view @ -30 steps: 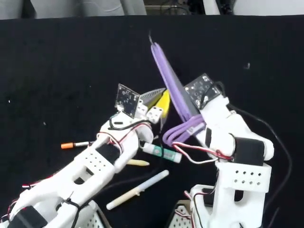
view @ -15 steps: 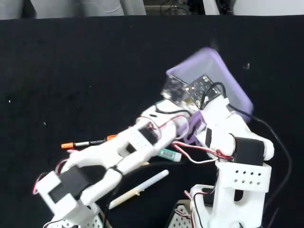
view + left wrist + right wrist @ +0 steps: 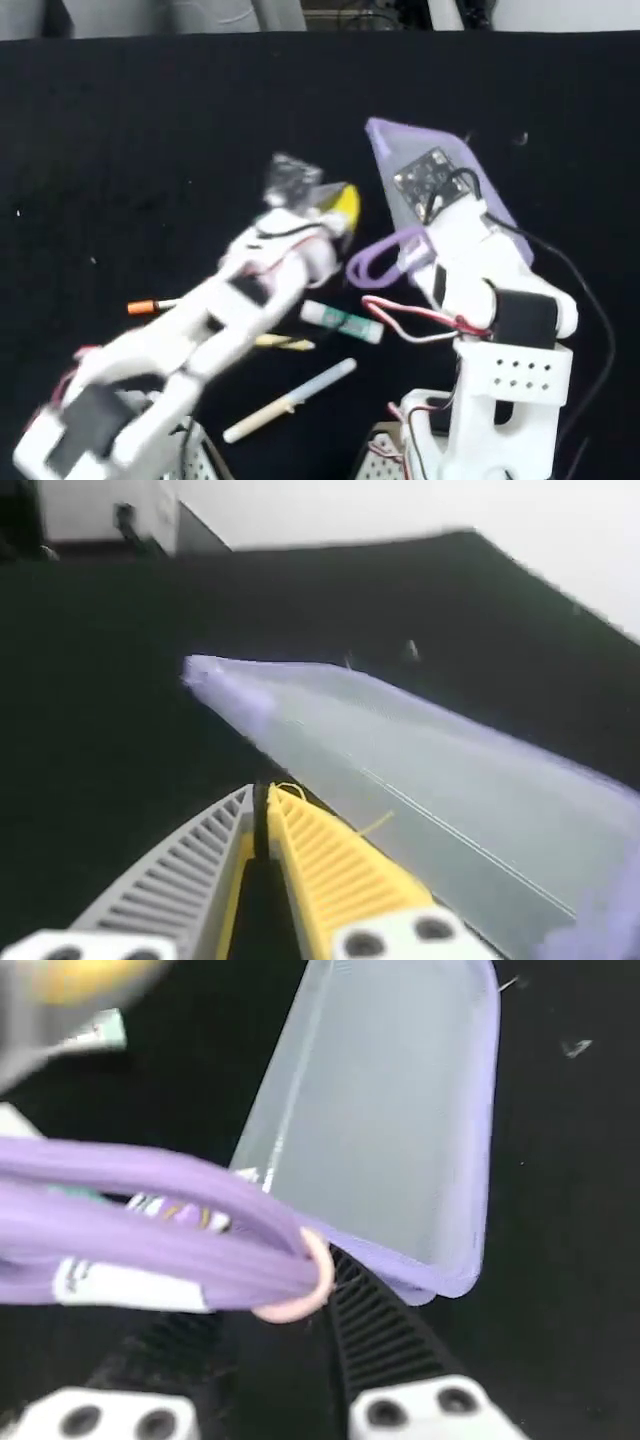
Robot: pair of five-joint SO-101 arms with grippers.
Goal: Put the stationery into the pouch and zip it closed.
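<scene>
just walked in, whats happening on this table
The right hand grips a translucent purple zip pouch by its edge, holding it tilted over the black table. The left hand, shut and empty, hovers beside it. An orange-capped marker, a white-and-green tube, a yellow pen and a cream pen lie outside it.

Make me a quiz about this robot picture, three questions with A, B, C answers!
1. Where is the orange-capped pen? A on the table; B inside a cup; C on a chair.
2. What colour is the pouch? A purple; B red; C green.
3. The right gripper is: A open and empty; B shut on the pouch; C holding a pencil.
Answers: 1 A, it lies flat on the black top. 2 A, its edges and loop are purple. 3 B, it pinches the pouch.
</scene>
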